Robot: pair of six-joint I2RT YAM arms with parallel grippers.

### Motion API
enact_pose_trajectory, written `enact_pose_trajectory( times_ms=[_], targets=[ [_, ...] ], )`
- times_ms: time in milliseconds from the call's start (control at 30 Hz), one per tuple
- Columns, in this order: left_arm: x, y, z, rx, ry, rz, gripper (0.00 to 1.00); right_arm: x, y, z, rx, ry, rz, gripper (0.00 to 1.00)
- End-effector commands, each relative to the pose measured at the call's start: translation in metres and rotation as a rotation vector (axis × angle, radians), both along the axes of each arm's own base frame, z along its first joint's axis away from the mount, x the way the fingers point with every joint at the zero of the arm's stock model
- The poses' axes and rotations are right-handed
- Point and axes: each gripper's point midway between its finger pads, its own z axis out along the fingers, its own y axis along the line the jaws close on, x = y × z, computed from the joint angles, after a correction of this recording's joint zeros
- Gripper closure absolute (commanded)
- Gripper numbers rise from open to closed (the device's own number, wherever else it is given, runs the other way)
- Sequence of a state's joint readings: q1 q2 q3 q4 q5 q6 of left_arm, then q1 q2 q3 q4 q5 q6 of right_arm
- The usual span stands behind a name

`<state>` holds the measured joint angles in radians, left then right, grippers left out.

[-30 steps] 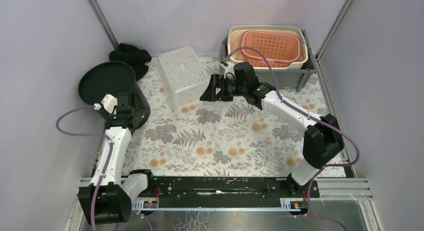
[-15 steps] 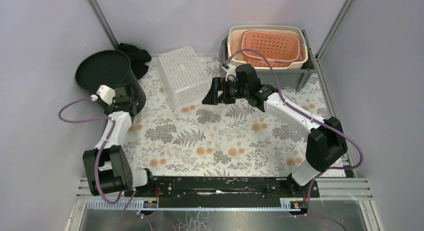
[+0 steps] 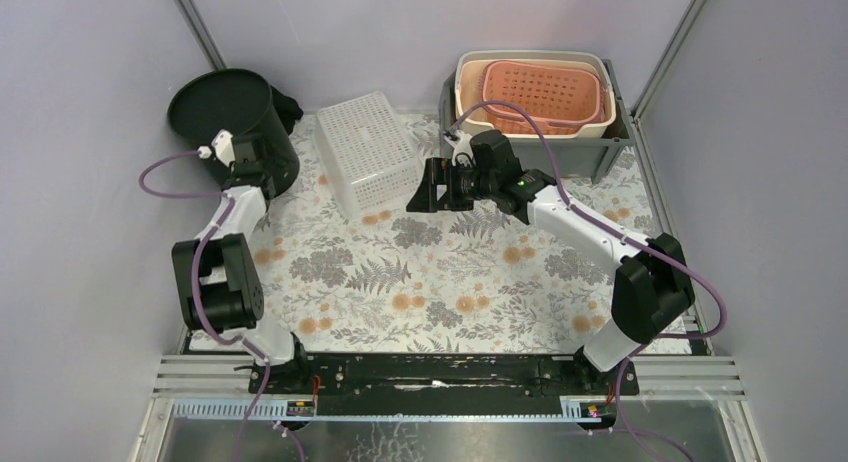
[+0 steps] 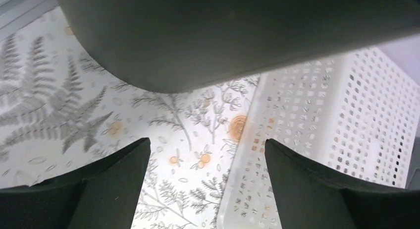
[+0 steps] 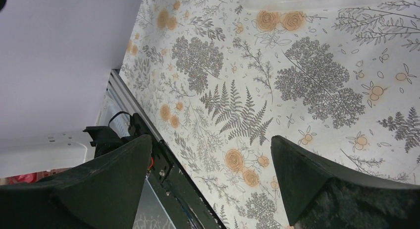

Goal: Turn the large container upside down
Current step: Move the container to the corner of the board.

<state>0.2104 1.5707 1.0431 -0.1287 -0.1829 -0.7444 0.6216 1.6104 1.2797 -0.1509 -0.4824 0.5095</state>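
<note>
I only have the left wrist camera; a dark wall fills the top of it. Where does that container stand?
Observer: The black bucket stands in the far left corner, left of the white basket.
Operator: And my pincer?
Observer: The left pincer is low at the bucket's near side, below its rim, open.
Operator: The other arm?
Observer: The right pincer hovers open over the floral cloth, by the basket's near right corner.

Soft, even light from above lit the worktop point(image 3: 440, 272) brightly, leaving only faint shadows; the overhead view was sharp. In the left wrist view the bucket point(image 4: 223, 30) across the top and the left fingers point(image 4: 89, 189) were dark and blurred. The right fingers point(image 5: 327, 189) were blurred too, the worktop beyond them crisp.
</note>
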Motion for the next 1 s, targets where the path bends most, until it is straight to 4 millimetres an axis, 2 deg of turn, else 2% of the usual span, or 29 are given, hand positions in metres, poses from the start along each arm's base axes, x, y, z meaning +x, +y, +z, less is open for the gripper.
enact_pose_trajectory(
  times_ms=[0, 67, 200, 300, 467, 567, 700, 833, 867, 967],
  targets=[
    [0.006, -0.035, -0.037, -0.100, 0.156, -0.193, 0.08, 0.006, -0.004, 0.036, 0.021, -0.092, -0.012, 0.03],
    [0.006, -0.045, -0.027, -0.073, 0.164, -0.214, 0.08, 0.006, -0.008, 0.043, 0.018, -0.105, -0.023, 0.03],
    [-0.009, -0.067, -0.001, -0.024, 0.162, -0.244, 0.07, 0.007, -0.016, 0.060, 0.006, -0.143, -0.043, 0.02],
    [-0.021, -0.069, 0.015, -0.010, 0.154, -0.249, 0.00, 0.006, -0.025, 0.072, -0.008, -0.170, -0.064, 0.02],
    [-0.041, -0.076, 0.036, 0.000, 0.136, -0.275, 0.00, 0.013, -0.050, 0.089, -0.040, -0.208, -0.142, 0.00],
    [-0.052, -0.091, 0.044, -0.005, 0.119, -0.315, 0.00, 0.029, -0.072, 0.098, -0.057, -0.222, -0.217, 0.00],
    [-0.063, -0.121, 0.054, 0.004, 0.109, -0.392, 0.00, 0.056, -0.102, 0.108, -0.104, -0.244, -0.317, 0.01],
    [-0.074, -0.166, 0.063, 0.007, 0.102, -0.494, 0.00, 0.090, -0.134, 0.114, -0.180, -0.269, -0.424, 0.04],
    [-0.077, -0.179, 0.063, 0.008, 0.101, -0.520, 0.00, 0.100, -0.142, 0.121, -0.193, -0.290, -0.458, 0.05],
    [-0.084, -0.214, 0.056, -0.011, 0.108, -0.582, 0.00, 0.126, -0.163, 0.125, -0.240, -0.303, -0.536, 0.11]
  ],
)
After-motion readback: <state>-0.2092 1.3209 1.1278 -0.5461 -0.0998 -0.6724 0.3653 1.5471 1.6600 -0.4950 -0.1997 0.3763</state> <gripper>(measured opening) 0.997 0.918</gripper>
